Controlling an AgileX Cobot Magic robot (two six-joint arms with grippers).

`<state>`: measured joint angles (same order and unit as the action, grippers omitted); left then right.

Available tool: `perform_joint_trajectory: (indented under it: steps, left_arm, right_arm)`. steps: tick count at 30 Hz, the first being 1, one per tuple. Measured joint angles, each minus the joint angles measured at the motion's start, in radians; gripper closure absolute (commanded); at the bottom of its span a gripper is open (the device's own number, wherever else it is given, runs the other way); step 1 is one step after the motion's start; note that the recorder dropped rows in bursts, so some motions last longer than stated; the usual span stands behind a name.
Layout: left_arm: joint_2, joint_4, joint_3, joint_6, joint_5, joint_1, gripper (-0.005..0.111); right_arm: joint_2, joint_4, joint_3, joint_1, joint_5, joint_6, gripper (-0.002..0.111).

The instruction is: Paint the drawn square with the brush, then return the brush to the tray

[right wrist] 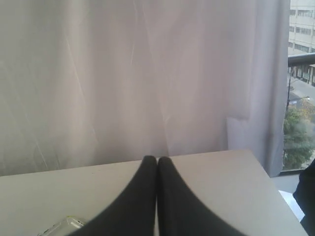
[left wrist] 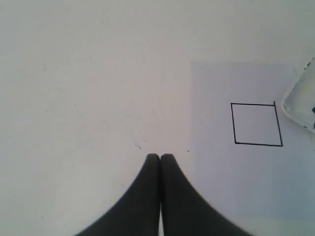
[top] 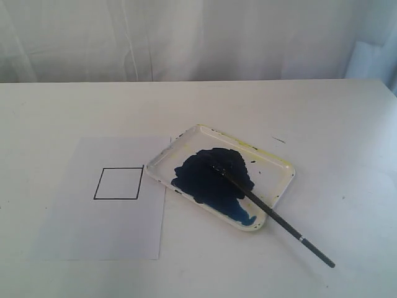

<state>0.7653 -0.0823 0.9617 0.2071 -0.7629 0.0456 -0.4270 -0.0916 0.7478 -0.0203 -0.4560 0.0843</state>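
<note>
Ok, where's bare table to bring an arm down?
Free: the table behind the paper sheet and tray, up to the curtain; and left of the sheet. Crowded: the tray overlaps the sheet beside the drawn square, and the brush juts past the tray's front rim.

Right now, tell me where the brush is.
In the exterior view the brush lies right of centre, tip in the blue paint of the tray, handle jutting past its rim.

Right gripper [right wrist: 157, 160]: two black fingers [right wrist: 140, 201] pressed tip to tip, nothing between them. White desk [right wrist: 221, 187] runs out past the tips. A pale corner of the tray [right wrist: 64, 225] shows at the lower left, far below the fingers. White curtain [right wrist: 123, 73] hangs behind the desk. At the curtain's edge, a window [right wrist: 300, 73] shows a building [right wrist: 301, 24] and a green tree [right wrist: 295, 140].
</note>
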Motion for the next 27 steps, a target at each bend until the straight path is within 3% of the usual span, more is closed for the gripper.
perform_joint_trajectory:
  steps: [10, 14, 18, 21, 27]
  left_arm:
    - [0.324, 0.010, 0.163, -0.117, -0.106, 0.000, 0.107]
    - [0.441, 0.082, 0.214, -0.207, -0.122, 0.000, 0.107]
    - [0.529, 0.144, 0.261, -0.269, -0.136, 0.000, 0.107]
    - [0.593, 0.160, 0.298, -0.290, -0.155, 0.000, 0.098]
    - [0.706, 0.170, 0.336, -0.305, -0.178, 0.002, 0.065]
  right_arm:
    - [-0.233, 0.000, 0.039, 0.000, 0.004, -0.084, 0.108]
    - [-0.313, 0.000, 0.039, 0.000, 0.008, -0.104, 0.108]
    - [-0.387, 0.000, 0.044, 0.000, 0.023, -0.137, 0.099]
    - [-0.443, -0.002, 0.062, 0.000, 0.017, -0.147, 0.089]
    - [-0.552, -0.011, 0.134, 0.000, -0.042, -0.158, 0.083]
